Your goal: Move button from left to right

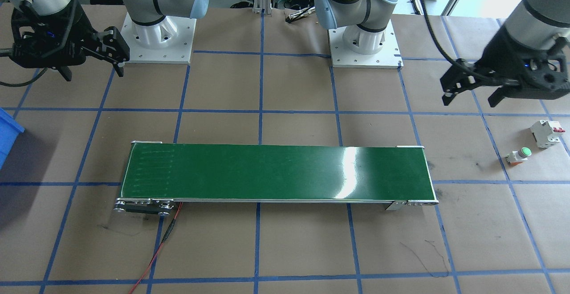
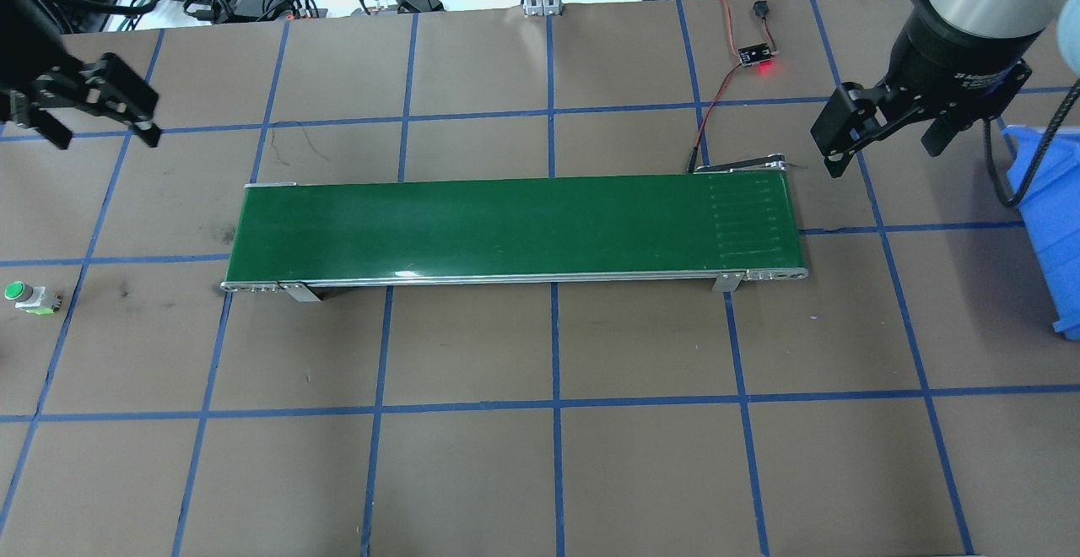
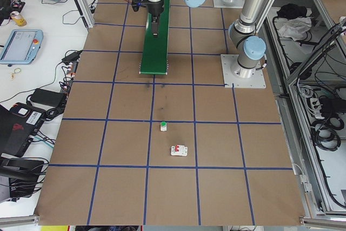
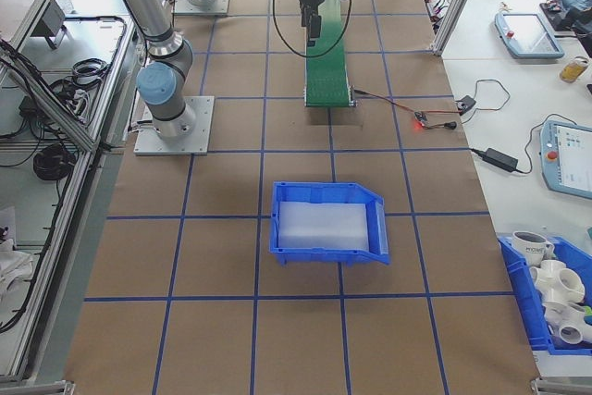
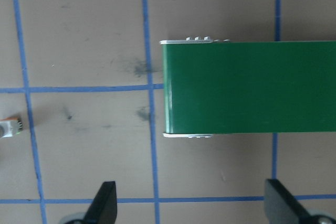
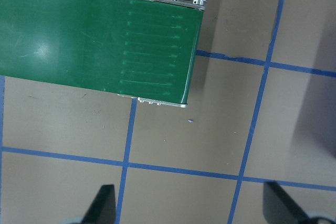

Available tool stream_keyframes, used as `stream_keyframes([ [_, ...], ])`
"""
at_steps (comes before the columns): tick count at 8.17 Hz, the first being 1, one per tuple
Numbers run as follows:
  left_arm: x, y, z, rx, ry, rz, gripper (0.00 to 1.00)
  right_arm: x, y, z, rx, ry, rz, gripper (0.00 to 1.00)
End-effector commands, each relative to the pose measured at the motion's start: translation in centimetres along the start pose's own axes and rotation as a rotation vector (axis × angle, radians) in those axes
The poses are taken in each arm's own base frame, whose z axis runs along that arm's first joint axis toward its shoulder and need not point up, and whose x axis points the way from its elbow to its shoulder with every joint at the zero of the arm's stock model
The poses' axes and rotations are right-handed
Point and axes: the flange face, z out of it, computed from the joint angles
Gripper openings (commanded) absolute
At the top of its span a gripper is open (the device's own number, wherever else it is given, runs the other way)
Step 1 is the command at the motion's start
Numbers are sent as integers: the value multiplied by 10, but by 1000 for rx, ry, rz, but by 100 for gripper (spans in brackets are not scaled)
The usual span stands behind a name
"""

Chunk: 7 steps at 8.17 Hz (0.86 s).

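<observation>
My conveyor belt (image 1: pixel 276 171) is glossy green with bare metal side rails, resting on a matt brown paper-like table (image 1: pixel 303 249) taped in blue. Off the belt's left end, the button (image 1: pixel 519 155) has a shiny green plastic cap, and my grippers' fingers (image 1: pixel 449 90) look matt black plastic.

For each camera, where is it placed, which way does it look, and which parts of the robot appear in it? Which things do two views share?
Front-facing: across the table, facing both bases; left gripper, right gripper, button, breaker.
Overhead: behind the robot, looking down on the belt.
Exterior left: table's left end, along the table; both arms.
Exterior right: opposite end; blue bin nearest.
Left wrist: straight down; open fingers, belt end.
Right wrist: straight down; open fingers, other belt end.
Shared: front-facing and overhead both show the button and belt.
</observation>
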Motion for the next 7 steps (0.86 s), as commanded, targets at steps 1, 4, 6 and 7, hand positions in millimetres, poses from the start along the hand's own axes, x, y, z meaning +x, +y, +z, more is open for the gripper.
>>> stream_keyframes([
  [1,-162,-9,64,-20,11,-78,100,0,0,0,0,0,1,100],
  [4,-310,13,134,-8,-56,-91,100,0,0,0,0,1,2,100],
  [6,-336,11,176,-16,-54,-41,100,0,1,-1,1,2,3,100],
  [7,-344,10,196,-30,-36,-13,100,0,1,-1,1,2,3,100],
])
